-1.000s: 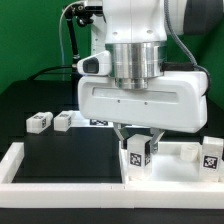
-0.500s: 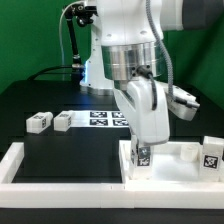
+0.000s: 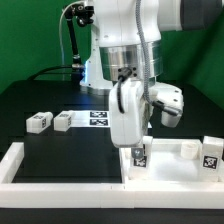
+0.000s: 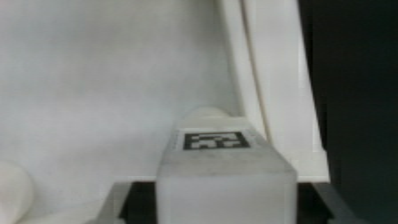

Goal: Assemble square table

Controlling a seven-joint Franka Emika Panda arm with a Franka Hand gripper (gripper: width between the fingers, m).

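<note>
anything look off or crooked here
Nothing stands out. The hand grips one leg upright at a corner of the panel. Two loose legs sit side by side on the table, and a fourth leg sits at the exterior view's right.

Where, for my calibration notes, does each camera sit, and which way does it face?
Exterior view: off the arm, low, facing the white robot arm and its gripper; both show.
Wrist view: on the wrist, looking along the dark fingertips, which show.
Shared: the white tagged plastic leg block, gripped at the white plastic square panel.
</note>
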